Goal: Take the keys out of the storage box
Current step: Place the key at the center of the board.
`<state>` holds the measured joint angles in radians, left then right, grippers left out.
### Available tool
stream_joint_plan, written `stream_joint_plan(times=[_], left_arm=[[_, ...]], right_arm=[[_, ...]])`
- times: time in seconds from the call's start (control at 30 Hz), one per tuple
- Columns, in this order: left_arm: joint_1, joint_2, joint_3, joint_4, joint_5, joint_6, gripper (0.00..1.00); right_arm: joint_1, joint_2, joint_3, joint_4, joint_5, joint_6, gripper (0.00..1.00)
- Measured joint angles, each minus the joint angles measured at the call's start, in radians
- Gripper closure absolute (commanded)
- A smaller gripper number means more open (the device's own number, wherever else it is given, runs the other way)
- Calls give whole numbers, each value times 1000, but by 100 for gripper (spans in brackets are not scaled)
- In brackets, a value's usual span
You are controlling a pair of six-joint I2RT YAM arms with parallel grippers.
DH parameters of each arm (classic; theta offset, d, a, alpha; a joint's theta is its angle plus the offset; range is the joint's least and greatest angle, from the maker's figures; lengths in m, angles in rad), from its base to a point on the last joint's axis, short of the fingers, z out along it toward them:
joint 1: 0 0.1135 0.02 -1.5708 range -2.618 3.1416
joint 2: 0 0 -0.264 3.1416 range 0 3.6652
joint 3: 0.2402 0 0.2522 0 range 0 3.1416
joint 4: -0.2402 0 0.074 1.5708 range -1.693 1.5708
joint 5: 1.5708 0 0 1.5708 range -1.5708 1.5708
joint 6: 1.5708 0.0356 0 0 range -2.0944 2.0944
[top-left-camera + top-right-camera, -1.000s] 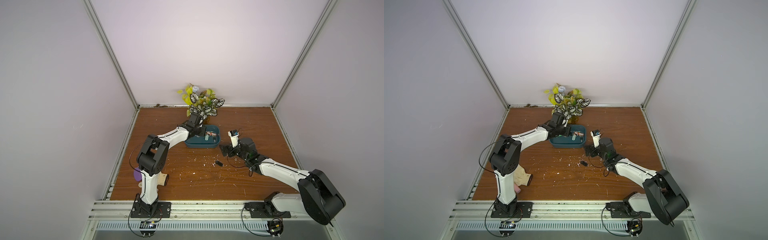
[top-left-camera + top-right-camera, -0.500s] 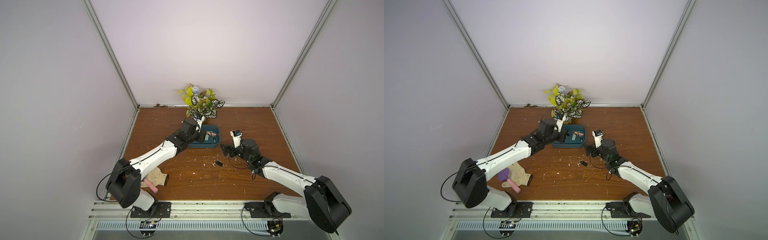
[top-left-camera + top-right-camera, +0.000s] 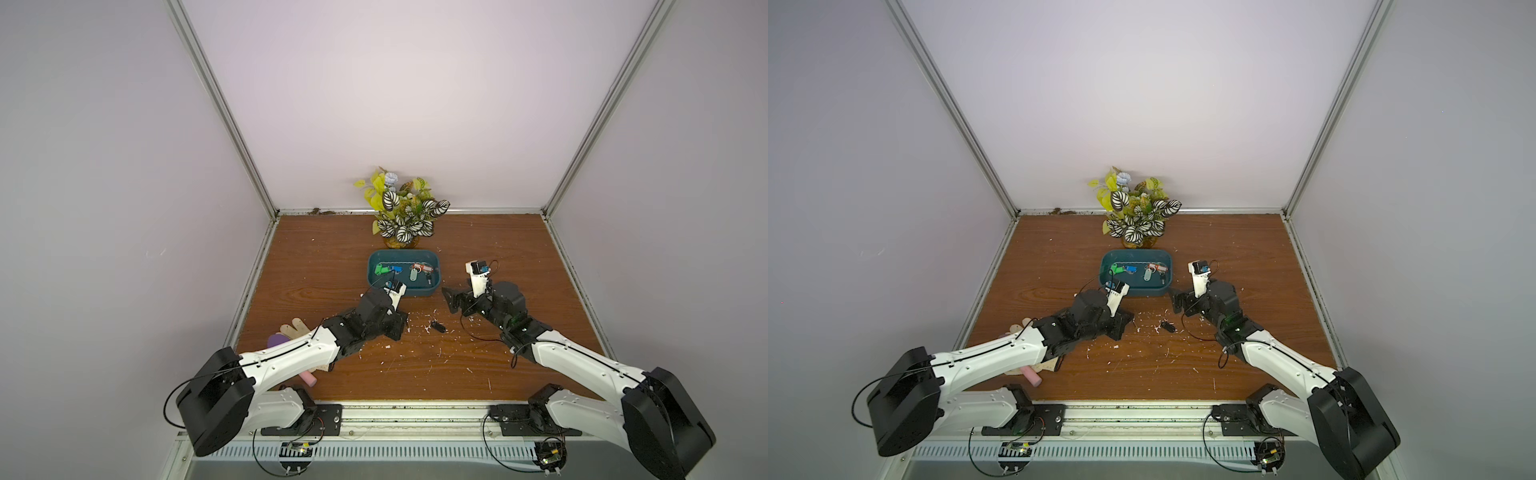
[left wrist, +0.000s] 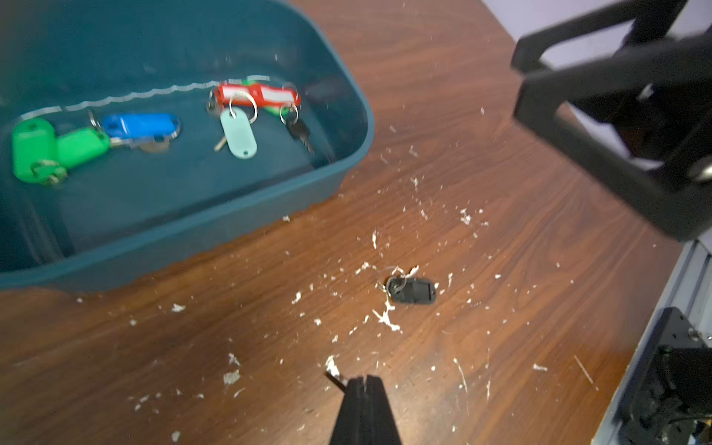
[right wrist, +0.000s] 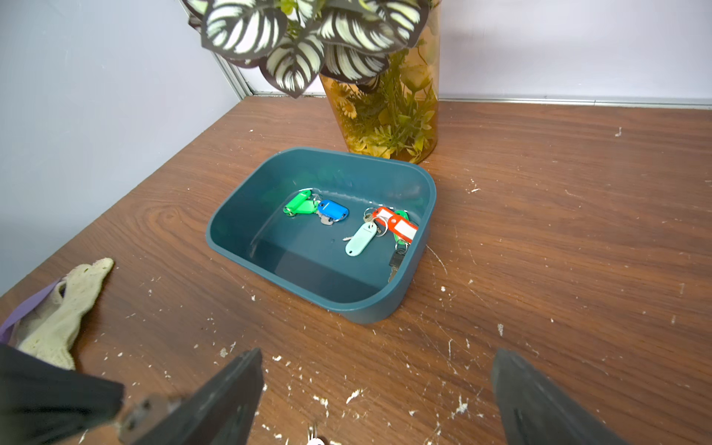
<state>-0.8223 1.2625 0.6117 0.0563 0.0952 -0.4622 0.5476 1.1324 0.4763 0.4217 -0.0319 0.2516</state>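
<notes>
Only a small part of the job looks done. One key with a flat black plastic tag (image 4: 412, 291) and a wire ring lies out on the brown wood-grain surface (image 5: 539, 231), among white flecks. It sits a little ahead of the left tool (image 4: 364, 385) and between the two tools in both top views.

Most of the other keys (image 5: 360, 239) are inside the shallow dark-teal plastic storage box (image 5: 366, 314), straight ahead of the right tool (image 5: 377, 356) and ahead and to one side of the left one. On the side nearer the left tool lie two bright green tags (image 5: 300, 204) touching a blue fob (image 5: 333, 210). On the side nearer the right tool, a pale mint oval tag (image 5: 360, 239) overlaps orange-red tags with white labels (image 5: 397, 225), and a black-headed key (image 5: 396, 260) rests against the box wall.

The left tool's jaws are pressed together, and a thin dark thing, likely a key, sticks out from between them. The right tool's jaws are spread wide and empty, above the surface short of the box.

I judge that nearly all the picking is left, roughly one key out, likely another in the left jaws, and several to go.
</notes>
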Motion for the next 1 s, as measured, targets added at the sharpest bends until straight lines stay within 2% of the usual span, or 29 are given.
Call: stream_joint_plan(times=[0.3, 0.47, 0.63, 0.77, 0.83, 0.87, 0.9, 0.97, 1.0], left_arm=[[0, 160, 5, 45, 18, -33, 96], [0, 210, 44, 42, 0, -40, 89], [5, 259, 91, 40, -6, -43, 87], [13, 285, 109, 38, -5, -41, 75], [17, 287, 111, 33, -6, -41, 74], [19, 286, 111, 31, -6, -39, 69], [23, 285, 111, 29, -6, -38, 59], [29, 274, 111, 19, -12, -24, 33], [32, 261, 111, 11, -16, -23, 27]], right_arm=[[0, -2, 0, -1, 1, 0, 0], [0, 2, 0, -1, 2, -1, 0], [0, 2, 0, -5, 4, -2, 0], [0, 2, 0, -8, 6, -5, 0], [0, 4, 0, -8, 7, -7, 0], [0, 6, 0, -8, 6, -8, 1], [0, 9, 0, -8, 5, -8, 0], [0, 13, 0, -7, 1, -10, 0], [0, 15, 0, -6, 0, -11, 1]])
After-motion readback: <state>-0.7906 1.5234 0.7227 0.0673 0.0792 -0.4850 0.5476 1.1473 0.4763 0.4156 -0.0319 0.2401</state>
